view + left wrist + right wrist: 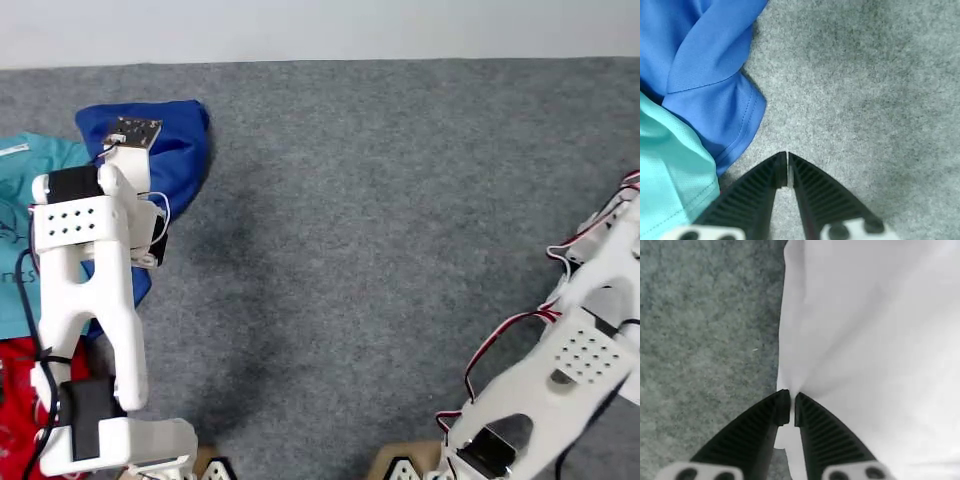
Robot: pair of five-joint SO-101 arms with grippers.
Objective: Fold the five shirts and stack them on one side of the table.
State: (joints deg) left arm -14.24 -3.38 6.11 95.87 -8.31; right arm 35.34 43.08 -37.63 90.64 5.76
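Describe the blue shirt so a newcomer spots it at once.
On the grey table, three coloured shirts lie bunched at the high view's left edge, under the left arm. The blue shirt is farthest from the arm bases. Its deep blue separates it from the teal shirt beside it and the red shirt nearest the bases.

grey felt tabletop, pale wall behind

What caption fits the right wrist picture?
Right gripper shut on a fold of smooth white shirt over grey carpet.

Rumpled blue shirt, teal shirt; pinched white shirt
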